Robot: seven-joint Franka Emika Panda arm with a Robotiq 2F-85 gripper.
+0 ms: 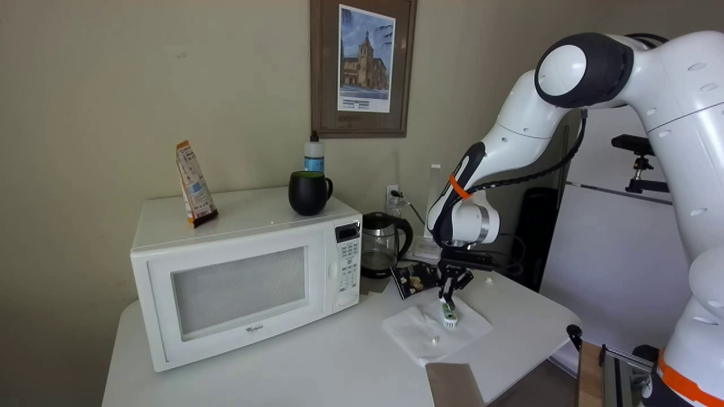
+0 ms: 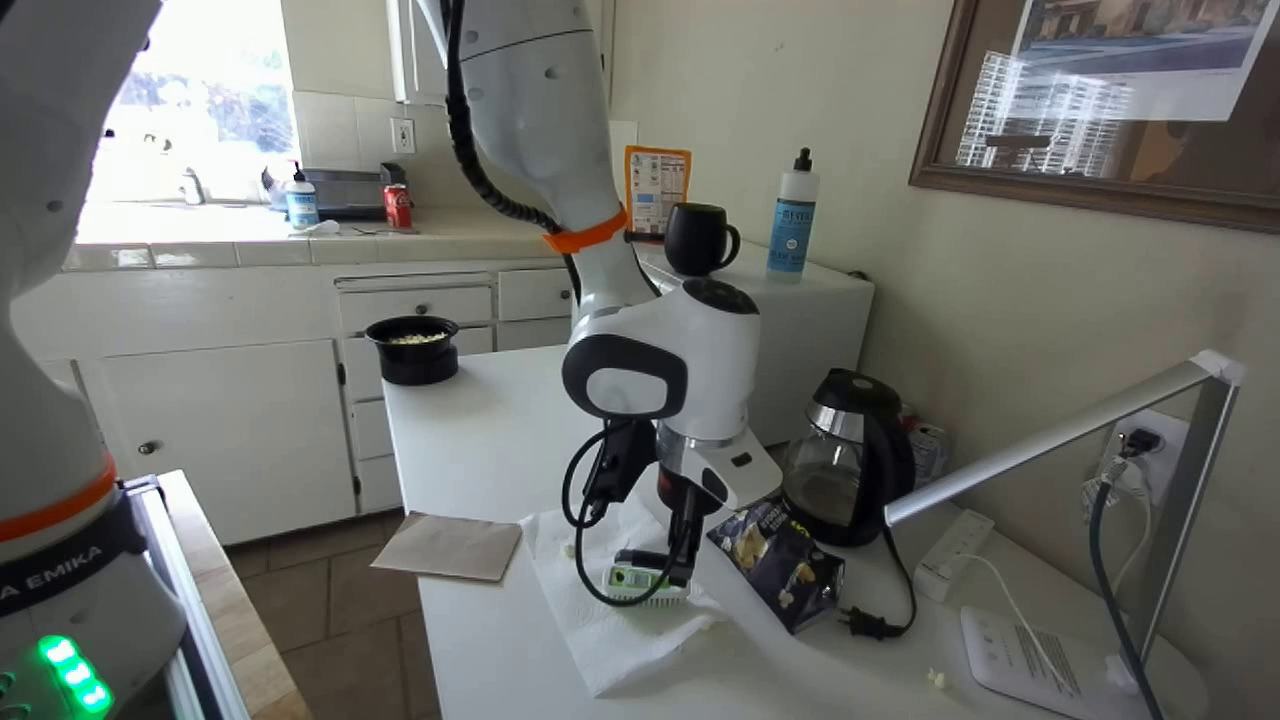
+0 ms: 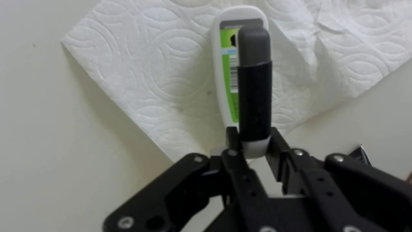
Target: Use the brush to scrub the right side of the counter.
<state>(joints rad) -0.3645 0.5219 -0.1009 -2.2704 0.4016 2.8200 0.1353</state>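
Observation:
The brush (image 1: 449, 317) has a white body with a green label, white bristles and a black handle. It shows in both exterior views (image 2: 634, 579) and in the wrist view (image 3: 225, 74). My gripper (image 3: 255, 143) is shut on the brush's black handle, which stands between the fingertips. In an exterior view the gripper (image 1: 448, 298) points down at the brush. The brush is over a white paper towel (image 1: 408, 334) on the white counter (image 1: 254, 376); I cannot tell whether the bristles touch it. The handle hides part of the label in the wrist view.
A microwave (image 1: 237, 288) and a glass kettle (image 2: 845, 470) stand on the counter. A black packet (image 2: 780, 565) lies beside the towel. A brown napkin (image 2: 450, 546) overhangs the edge. A lamp arm (image 2: 1050, 435), its white base (image 2: 1040, 655) and a black pot (image 2: 418, 368) also stand there.

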